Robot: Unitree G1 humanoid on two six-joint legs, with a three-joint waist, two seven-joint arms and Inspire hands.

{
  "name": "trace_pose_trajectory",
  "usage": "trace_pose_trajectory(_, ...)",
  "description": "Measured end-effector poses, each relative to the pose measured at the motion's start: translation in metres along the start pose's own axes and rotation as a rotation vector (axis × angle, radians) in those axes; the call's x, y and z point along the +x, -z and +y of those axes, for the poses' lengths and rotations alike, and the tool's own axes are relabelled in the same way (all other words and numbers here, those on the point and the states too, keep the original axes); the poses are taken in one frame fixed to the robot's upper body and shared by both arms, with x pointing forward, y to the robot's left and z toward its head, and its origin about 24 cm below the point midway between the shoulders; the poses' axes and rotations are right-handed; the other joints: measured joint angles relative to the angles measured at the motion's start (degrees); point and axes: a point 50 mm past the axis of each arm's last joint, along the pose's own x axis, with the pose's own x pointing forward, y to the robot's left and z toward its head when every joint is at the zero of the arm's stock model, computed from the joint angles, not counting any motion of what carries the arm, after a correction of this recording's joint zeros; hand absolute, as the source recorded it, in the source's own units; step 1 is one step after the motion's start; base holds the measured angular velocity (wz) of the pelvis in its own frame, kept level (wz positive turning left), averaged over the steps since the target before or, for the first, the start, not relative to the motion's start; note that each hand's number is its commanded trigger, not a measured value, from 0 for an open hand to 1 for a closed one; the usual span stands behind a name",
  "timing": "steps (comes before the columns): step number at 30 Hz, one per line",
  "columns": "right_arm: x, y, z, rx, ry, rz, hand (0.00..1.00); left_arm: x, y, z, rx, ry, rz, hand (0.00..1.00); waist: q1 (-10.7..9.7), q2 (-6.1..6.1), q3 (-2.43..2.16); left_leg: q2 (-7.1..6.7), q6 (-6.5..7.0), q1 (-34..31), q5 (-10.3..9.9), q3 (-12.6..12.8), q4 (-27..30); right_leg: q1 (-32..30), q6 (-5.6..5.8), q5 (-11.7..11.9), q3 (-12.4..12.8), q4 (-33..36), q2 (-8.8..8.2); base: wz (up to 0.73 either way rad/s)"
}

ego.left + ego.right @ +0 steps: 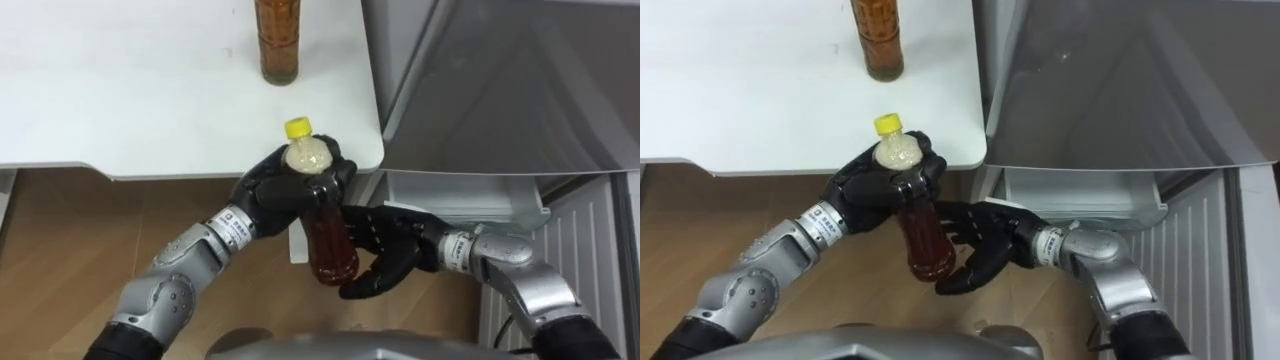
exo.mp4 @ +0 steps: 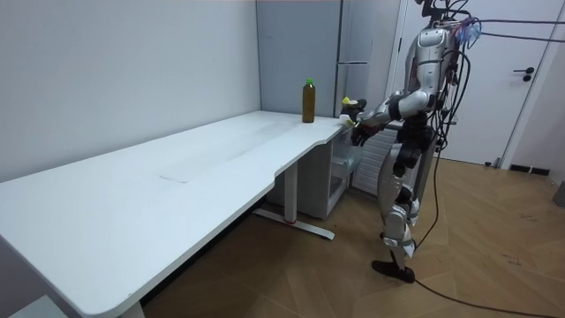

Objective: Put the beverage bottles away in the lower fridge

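Note:
A bottle of brown drink with a yellow cap (image 1: 328,245) hangs in the air just off the white table's (image 1: 120,90) front right corner. My left hand (image 1: 275,190) is shut round its neck and shoulder. My right hand (image 1: 390,250) is open beside the bottle's lower end, its fingers spread and touching or nearly touching it. A second brown bottle (image 1: 277,40) stands upright near the table's far right edge. In the room view I stand at that table corner, before the fridge (image 2: 357,53), holding the bottle (image 2: 351,106) out.
The grey fridge front (image 1: 500,80) rises to the right of the table. Below it the lower compartment (image 1: 470,195) stands open, showing a white shelf edge, with a ribbed white panel (image 1: 590,250) at the far right. Wooden floor lies under the table.

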Motion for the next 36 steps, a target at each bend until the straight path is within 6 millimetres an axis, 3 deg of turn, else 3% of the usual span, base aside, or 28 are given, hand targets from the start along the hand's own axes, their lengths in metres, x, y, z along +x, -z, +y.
trace_pose_trajectory(8,0.000,-0.013,0.011,0.095,-0.071,-0.160,0.00,-0.001,0.003,0.002,0.019,-0.008,0.021,1.00,-0.2,-0.54,0.19,-0.11,0.01,-0.1,0.0,-0.1,0.0,0.4,-0.02,0.0,0.1,-0.1,-0.33,0.00)
trace_pose_trajectory(15,0.000,-0.014,0.012,0.115,-0.094,-0.182,0.00,-0.002,0.001,0.002,0.092,-0.012,0.042,1.00,-0.1,0.19,0.55,-0.09,-0.08,-0.4,-0.2,-0.1,0.3,0.5,-0.01,0.0,0.0,-0.1,-0.30,0.00)
trace_pose_trajectory(20,-0.001,-0.011,0.013,0.111,-0.104,-0.166,0.00,-0.001,0.001,0.001,0.153,-0.012,0.060,1.00,-0.2,0.76,0.45,-0.07,-0.07,-1.3,-0.2,-0.1,0.6,-0.3,-0.02,0.0,-0.1,-0.1,-0.30,0.01)
trace_pose_trajectory(23,0.000,-0.010,0.016,0.098,-0.137,-0.148,0.00,0.001,-0.001,0.000,0.222,-0.010,0.079,1.00,-0.2,0.59,0.36,-0.06,-0.07,-1.4,-0.2,-0.2,0.6,-0.3,-0.02,0.0,-0.2,-0.1,-0.23,0.01)
trace_pose_trajectory(26,0.002,-0.009,0.021,0.091,-0.180,-0.138,0.00,0.003,-0.006,-0.004,0.330,0.001,0.101,1.00,0.0,0.06,0.00,-0.02,-0.08,-1.8,-0.2,-0.1,0.7,-1.1,-0.02,0.0,0.1,0.4,-0.16,-0.01)
trace_pose_trajectory(27,0.000,-0.010,0.020,0.079,-0.183,-0.135,0.30,0.004,-0.007,-0.005,0.350,0.006,0.103,1.00,0.0,-0.05,-0.02,-0.03,-0.07,-2.0,-0.2,-0.1,1.3,-1.4,-0.02,0.0,0.1,0.9,-0.16,0.00)
trace_pose_trajectory(28,0.000,-0.010,0.019,0.079,-0.183,-0.135,1.00,0.004,-0.008,-0.006,0.354,0.008,0.102,1.00,0.0,-0.18,-0.11,-0.03,-0.07,-2.1,-0.2,-0.2,1.4,-1.4,-0.02,0.0,0.1,0.9,-0.17,0.03)
trace_pose_trajectory(30,0.000,-0.010,0.019,0.078,-0.183,-0.137,1.00,0.004,-0.009,-0.007,0.364,0.011,0.100,1.00,0.0,-0.69,-0.23,0.01,-0.07,-2.3,-0.2,-0.2,1.5,-1.5,-0.02,0.0,0.1,0.9,-0.17,0.00)
trace_pose_trajectory(36,-0.001,-0.010,0.014,0.084,-0.118,-0.144,1.00,0.007,-0.011,-0.014,0.365,0.043,0.084,1.00,0.3,-0.74,-0.18,0.00,-0.09,-2.3,-0.2,-0.1,1.6,-1.4,-0.06,0.0,0.1,0.9,-0.19,0.00)
